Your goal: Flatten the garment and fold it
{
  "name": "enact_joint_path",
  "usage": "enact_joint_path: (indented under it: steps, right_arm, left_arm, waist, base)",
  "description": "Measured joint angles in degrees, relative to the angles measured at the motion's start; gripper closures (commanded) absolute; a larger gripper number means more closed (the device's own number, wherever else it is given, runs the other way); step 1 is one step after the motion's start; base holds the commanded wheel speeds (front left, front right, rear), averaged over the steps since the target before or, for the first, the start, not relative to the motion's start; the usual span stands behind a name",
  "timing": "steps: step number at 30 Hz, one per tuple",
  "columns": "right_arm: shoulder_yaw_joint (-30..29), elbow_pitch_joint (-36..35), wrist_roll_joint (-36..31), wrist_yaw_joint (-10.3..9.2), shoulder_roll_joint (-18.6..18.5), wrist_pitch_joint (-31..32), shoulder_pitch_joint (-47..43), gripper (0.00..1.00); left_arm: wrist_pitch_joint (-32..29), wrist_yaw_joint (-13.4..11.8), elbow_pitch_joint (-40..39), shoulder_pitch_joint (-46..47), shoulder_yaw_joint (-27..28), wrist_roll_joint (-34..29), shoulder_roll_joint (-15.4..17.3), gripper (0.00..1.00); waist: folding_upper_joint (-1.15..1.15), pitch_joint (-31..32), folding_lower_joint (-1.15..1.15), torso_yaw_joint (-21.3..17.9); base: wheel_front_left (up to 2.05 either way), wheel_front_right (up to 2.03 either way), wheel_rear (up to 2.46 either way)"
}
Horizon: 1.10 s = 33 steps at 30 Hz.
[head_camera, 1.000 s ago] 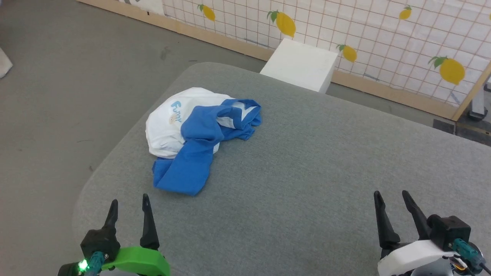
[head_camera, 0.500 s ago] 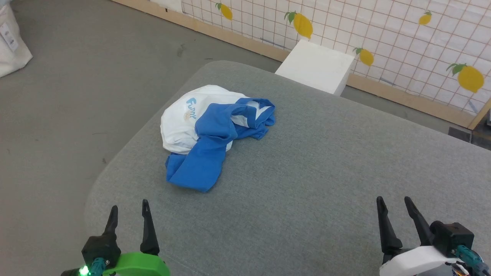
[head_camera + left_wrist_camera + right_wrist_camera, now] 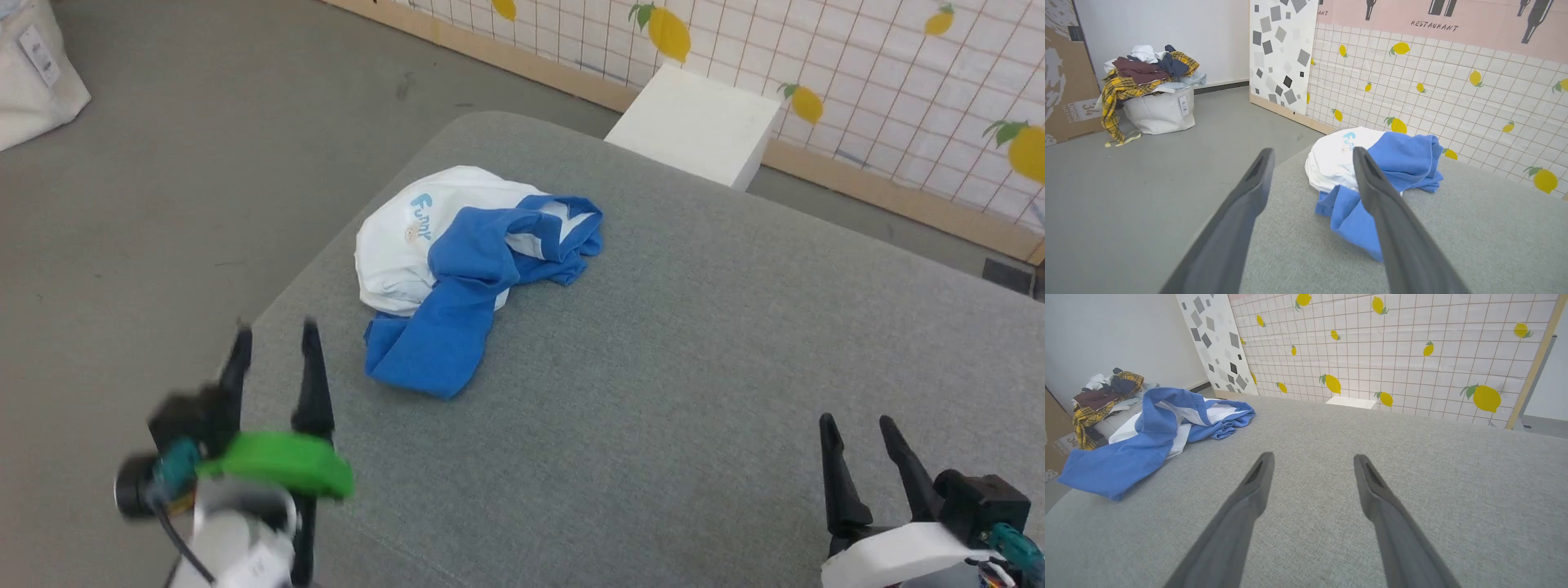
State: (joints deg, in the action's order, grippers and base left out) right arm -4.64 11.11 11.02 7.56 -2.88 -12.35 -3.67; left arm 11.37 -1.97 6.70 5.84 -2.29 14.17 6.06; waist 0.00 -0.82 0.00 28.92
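While my left gripper (image 3: 276, 333) hangs over the near left edge of the grey padded table (image 3: 694, 343), its two dark fingers stand spread wide with nothing between them, pointing up toward the heap of cloth (the head view blurs this arm, so its finer pose I cannot read). My right gripper (image 3: 857, 420) sits low at the near right, fingers likewise parted and empty, over bare grey fabric and well apart from the shirt. Just ahead of my left fingertips, and a little to their right, lies the garment (image 3: 457, 269): a crumpled mound on the left part of the table, close to its left edge. Its white body is bunched up with the light-blue "Funny" lettering facing upward, one bright blue sleeve drapes over the white and trails toward me, and more blue cloth is folded open at the far right of the heap, white showing inside it. A strip of bare table separates my left fingers from that trailing sleeve. Beyond the table's far edge stands a white box (image 3: 694, 122) against the lemon-printed grid wall (image 3: 898, 65). Off to the left, across the grey floor (image 3: 163, 163), a white basket (image 3: 1159, 110) heaped with clothes rests beside a cardboard box (image 3: 1065, 81).
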Motion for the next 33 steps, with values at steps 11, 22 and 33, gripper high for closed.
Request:
enact_joint_path:
  steps: [11, 22, 33]
  right_arm:
    - [-1.51, -5.39, -3.16, 0.00, 0.04, 3.77, 0.20, 0.00]
    - [-4.08, -12.73, -6.23, 0.00, 0.02, 7.66, 0.83, 0.00]
    - [-5.03, -17.13, -6.98, 0.00, 0.03, 9.34, 1.42, 0.00]
  left_arm:
    - [-12.35, 5.92, 14.26, 24.92, 1.01, 7.97, 3.53, 0.00]
    - [-38.36, 4.07, 29.65, 38.85, 2.45, 16.81, 4.14, 0.00]
    - [-49.68, -1.20, 30.83, 41.22, 1.91, 17.25, 5.10, 0.00]
  waist:
    - [0.00, -4.77, 0.00, -3.14]
    - [0.00, -12.27, 0.01, -9.16]
    - [0.00, -20.63, 0.01, -13.08]
  base:
    - [0.00, 0.00, 0.00]
    - [0.00, 0.00, 0.00]
    - [0.00, 0.00, 0.00]
